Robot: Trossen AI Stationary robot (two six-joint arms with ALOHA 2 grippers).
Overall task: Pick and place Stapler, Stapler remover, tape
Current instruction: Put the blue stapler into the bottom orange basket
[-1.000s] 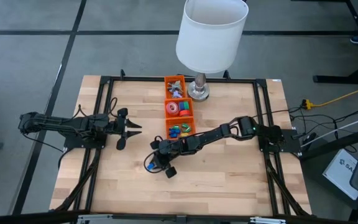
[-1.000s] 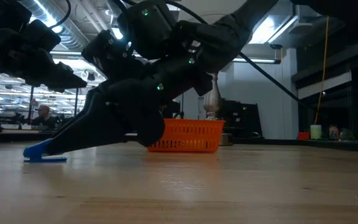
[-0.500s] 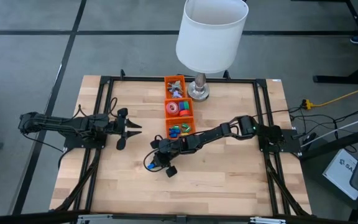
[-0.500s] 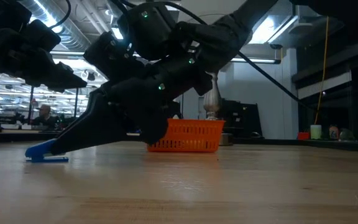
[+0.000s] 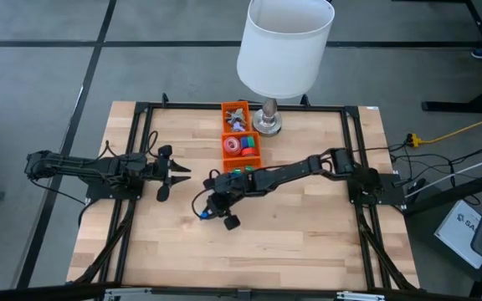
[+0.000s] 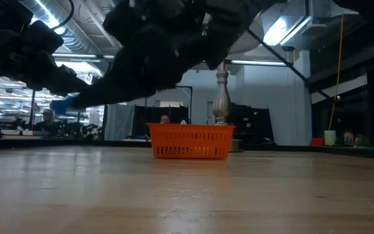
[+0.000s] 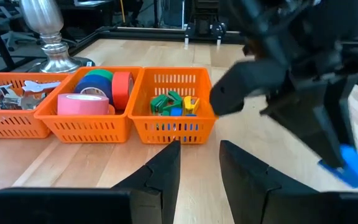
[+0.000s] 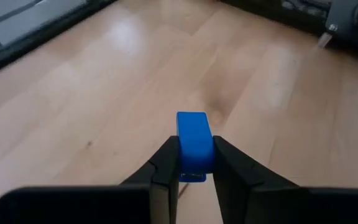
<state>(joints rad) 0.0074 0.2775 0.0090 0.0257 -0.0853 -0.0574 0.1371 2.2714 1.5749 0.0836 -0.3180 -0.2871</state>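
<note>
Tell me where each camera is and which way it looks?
High view: above, looking down at a slant; both arms show.
Low view: table height, facing the orange baskets; dark arms overhead.
Left wrist view: behind the left gripper, facing the baskets and the blue stapler.
Right wrist view: over the right gripper, squeezing that stapler.
Both wrist views share the stapler.

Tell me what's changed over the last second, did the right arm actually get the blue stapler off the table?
Yes. The right gripper, closed on the blue stapler, has lifted it clear of the table and drawn a little toward the orange basket; earlier the stapler lay on the wood. The left gripper, open and holding nothing, has not moved, nor have the basket or lamp.
</note>
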